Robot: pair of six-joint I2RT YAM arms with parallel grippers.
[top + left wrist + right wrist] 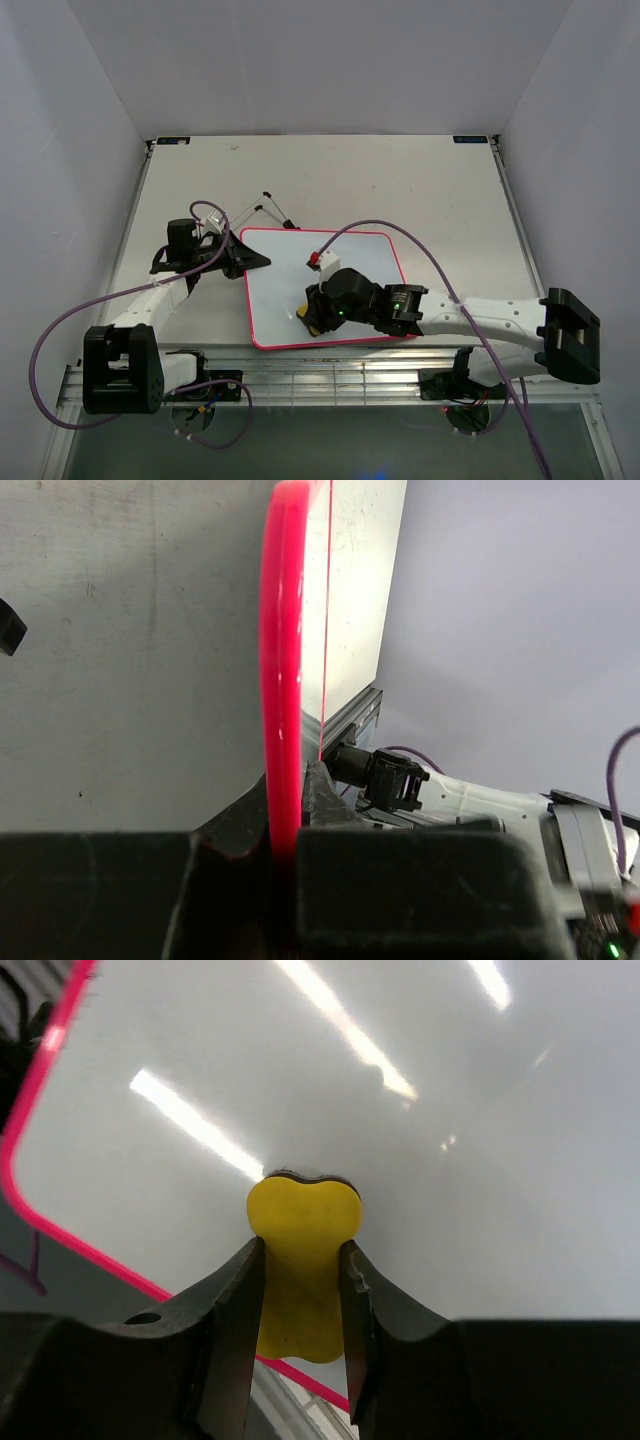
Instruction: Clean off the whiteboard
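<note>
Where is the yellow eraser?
The eraser sits on the whiteboard, near its bottom edge in the top view, pinched between the right arm's fingers.

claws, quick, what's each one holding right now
Left claw: shut on the whiteboard, gripping its pink edge.
Right claw: shut on the yellow eraser.

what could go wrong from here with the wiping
1. The left gripper pinches only the thin pink frame at one edge of the whiteboard. Wiping pressure from the far side could make the board pivot or slip out.
2. The yellow eraser in the right gripper sits close to the board's near corner, so a stroke that way may run off the edge.
3. The fingers flank most of the eraser and could scrape the surface if the wrist tilts.
</note>
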